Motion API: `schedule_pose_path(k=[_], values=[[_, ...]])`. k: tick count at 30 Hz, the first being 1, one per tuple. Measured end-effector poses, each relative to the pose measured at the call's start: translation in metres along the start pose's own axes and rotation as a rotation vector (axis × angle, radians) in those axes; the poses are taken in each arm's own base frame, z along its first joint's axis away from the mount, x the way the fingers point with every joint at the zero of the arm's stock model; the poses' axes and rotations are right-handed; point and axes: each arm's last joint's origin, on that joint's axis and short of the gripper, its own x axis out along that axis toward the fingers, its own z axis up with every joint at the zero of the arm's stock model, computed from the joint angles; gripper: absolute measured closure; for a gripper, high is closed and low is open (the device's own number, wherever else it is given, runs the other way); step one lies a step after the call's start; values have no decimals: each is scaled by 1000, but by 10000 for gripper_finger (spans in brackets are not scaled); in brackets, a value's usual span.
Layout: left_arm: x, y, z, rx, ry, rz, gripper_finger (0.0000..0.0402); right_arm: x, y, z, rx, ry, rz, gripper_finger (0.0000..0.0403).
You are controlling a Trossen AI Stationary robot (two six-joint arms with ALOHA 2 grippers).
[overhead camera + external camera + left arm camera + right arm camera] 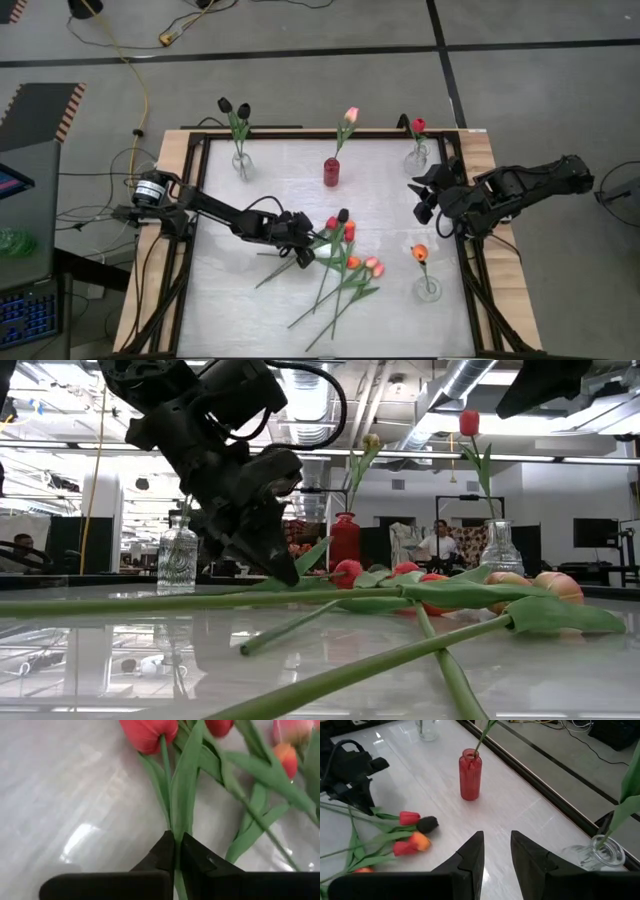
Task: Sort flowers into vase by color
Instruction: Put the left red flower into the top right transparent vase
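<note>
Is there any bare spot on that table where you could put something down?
Yes: the table's near left corner, below the left arm, is bare, as is the strip between the red vase and the clear vase with the red tulip. The middle is crowded with loose tulips.

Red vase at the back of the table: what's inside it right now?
The red vase holds one pink tulip, its stem leaning out of the neck. The vase is opaque, so the stem's lower end and anything else inside are hidden.

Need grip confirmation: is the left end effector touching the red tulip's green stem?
Touching. The left wrist view shows the left end effector shut on the thin green stem of a red tulip.
</note>
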Motion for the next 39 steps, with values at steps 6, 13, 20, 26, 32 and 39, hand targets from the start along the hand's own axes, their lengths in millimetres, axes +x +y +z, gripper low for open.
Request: schedule_pose_path(k=[6, 13, 20, 26, 32, 39], values=[[-4, -8, 31, 65, -74, -22, 399, -1, 0, 1, 9, -8, 6, 281], [-19, -27, 81, 199, -219, -69, 399, -1, 1, 3, 13, -22, 16, 281], [-41, -44, 126, 311, -366, -93, 400, -5, 1, 10, -34, -93, 60, 281], [-63, -53, 159, 359, -507, -40, 400, -13, -5, 13, -22, -146, 90, 281], [-85, -61, 187, 406, -638, -31, 400, -17, -9, 14, -2, -164, 101, 281], [-100, -69, 202, 467, -806, -61, 400, -15, -2, 18, -41, -174, 157, 281]])
